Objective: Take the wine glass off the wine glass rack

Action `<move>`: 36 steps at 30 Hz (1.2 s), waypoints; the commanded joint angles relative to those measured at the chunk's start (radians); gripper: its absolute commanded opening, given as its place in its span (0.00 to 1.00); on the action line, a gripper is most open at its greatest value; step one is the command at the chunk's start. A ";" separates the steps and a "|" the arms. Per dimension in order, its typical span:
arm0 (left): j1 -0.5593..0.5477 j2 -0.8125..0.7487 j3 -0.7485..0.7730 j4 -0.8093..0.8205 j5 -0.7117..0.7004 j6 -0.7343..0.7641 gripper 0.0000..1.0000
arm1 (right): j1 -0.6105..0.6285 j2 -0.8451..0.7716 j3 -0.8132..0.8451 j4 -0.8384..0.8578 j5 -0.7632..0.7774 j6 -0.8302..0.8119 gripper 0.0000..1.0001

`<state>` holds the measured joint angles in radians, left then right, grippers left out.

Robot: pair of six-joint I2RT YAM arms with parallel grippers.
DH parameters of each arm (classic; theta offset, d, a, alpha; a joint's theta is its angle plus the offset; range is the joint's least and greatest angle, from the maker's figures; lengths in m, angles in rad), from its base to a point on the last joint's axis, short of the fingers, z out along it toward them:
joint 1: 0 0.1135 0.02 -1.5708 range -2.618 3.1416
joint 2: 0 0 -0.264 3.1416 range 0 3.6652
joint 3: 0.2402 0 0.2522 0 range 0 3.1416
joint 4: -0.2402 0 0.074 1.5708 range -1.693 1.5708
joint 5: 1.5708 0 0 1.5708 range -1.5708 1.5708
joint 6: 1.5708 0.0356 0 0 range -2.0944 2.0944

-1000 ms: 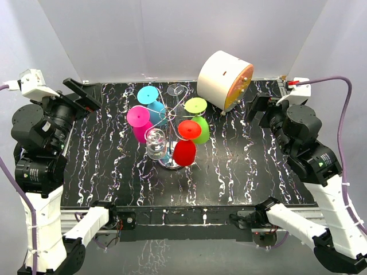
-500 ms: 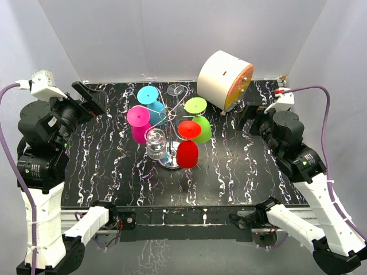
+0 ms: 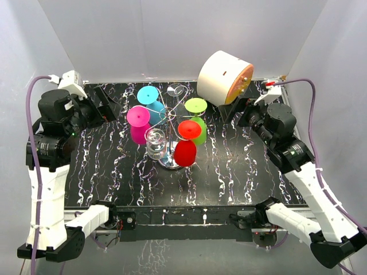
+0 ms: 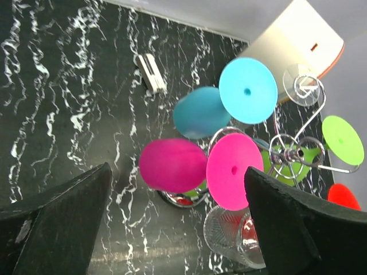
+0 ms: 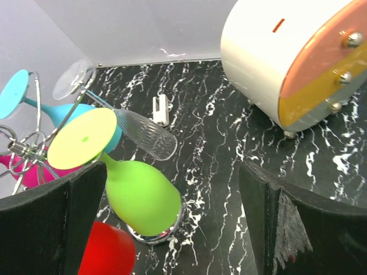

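Observation:
The wine glass rack [image 3: 167,115], a silver wire stand on a shiny round base, is mid-table. Upside-down glasses hang from it: cyan [image 3: 150,101], magenta [image 3: 137,124], green [image 3: 199,124], red [image 3: 184,150] and two clear ones [image 3: 156,143]. My left gripper [image 3: 108,105] hovers left of the rack, open and empty; in its wrist view the magenta glass [image 4: 172,165] and a clear glass [image 4: 235,232] lie between the spread fingers [image 4: 63,229]. My right gripper [image 3: 232,112] is open and empty to the right of the rack, facing the green glass [image 5: 140,197].
A white drum with an orange face [image 3: 225,80] stands at the back right, close behind the right gripper. A small white clip [image 5: 161,109] lies on the black marbled table [image 3: 241,166] behind the rack. White walls enclose the back and sides.
Both arms have swung inward from the table's outer edges toward the rack, wrists now pointing at the glasses. Both grippers stayed open. The rack and glasses have not moved.

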<state>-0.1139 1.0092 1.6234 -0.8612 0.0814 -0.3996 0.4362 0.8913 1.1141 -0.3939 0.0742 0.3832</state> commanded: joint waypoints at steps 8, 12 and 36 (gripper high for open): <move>-0.007 -0.025 -0.058 -0.029 0.270 -0.043 0.97 | -0.007 0.053 -0.020 0.211 -0.164 0.032 0.98; -0.007 -0.022 -0.064 -0.018 0.298 -0.061 0.94 | -0.007 0.086 0.018 0.201 -0.344 -0.016 0.98; -0.007 -0.013 -0.080 -0.004 0.292 -0.071 0.99 | 0.248 0.233 0.241 -0.061 -0.401 -0.270 0.98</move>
<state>-0.1154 0.9955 1.5536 -0.8806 0.3431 -0.4656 0.6250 1.1213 1.2842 -0.4309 -0.4217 0.1646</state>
